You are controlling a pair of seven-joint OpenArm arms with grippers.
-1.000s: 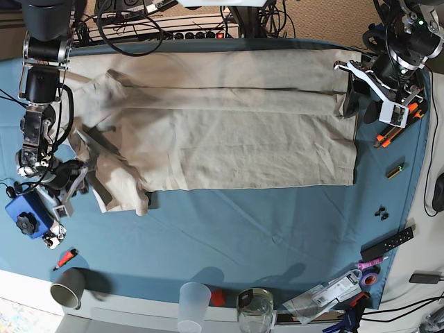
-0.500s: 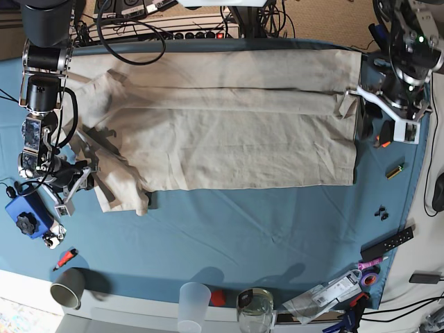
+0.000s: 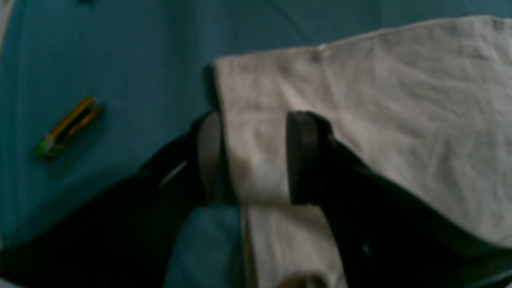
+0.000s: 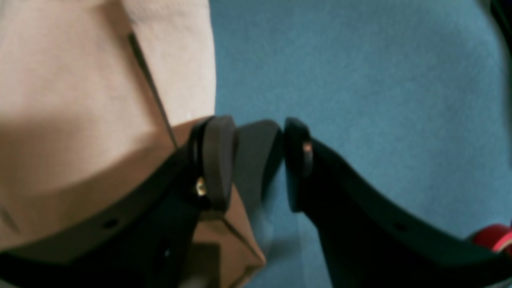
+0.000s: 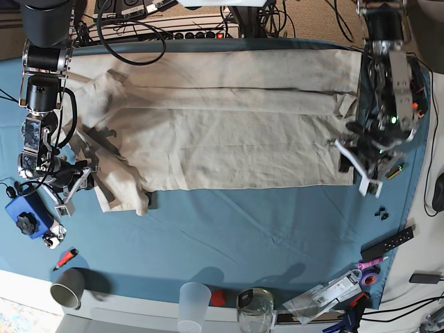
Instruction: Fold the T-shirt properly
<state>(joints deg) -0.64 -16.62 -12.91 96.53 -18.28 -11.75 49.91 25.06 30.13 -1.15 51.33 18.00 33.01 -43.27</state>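
The beige T-shirt (image 5: 222, 132) lies spread across the teal table cloth (image 5: 243, 229), with a long fold along its far part and a crumpled sleeve at the left. My left gripper (image 5: 352, 170) is at the shirt's near right corner. In the left wrist view it (image 3: 254, 160) is open, its jaws straddling the shirt's edge (image 3: 400, 100). My right gripper (image 5: 73, 187) sits by the crumpled left sleeve. The right wrist view shows it (image 4: 256, 168) open, one finger over the shirt's edge (image 4: 80, 100), the other over the bare cloth.
A small green and orange stick (image 5: 395, 170) lies just right of the left gripper. Along the front edge stand a grey cup (image 5: 68, 286), a clear cup (image 5: 194, 302) and a glass jar (image 5: 254, 309). A black remote (image 5: 388, 243) lies at the right, a blue block (image 5: 28, 215) at the left.
My left arm has swung from the shirt's far right corner down to its near right corner. The right arm has barely moved.
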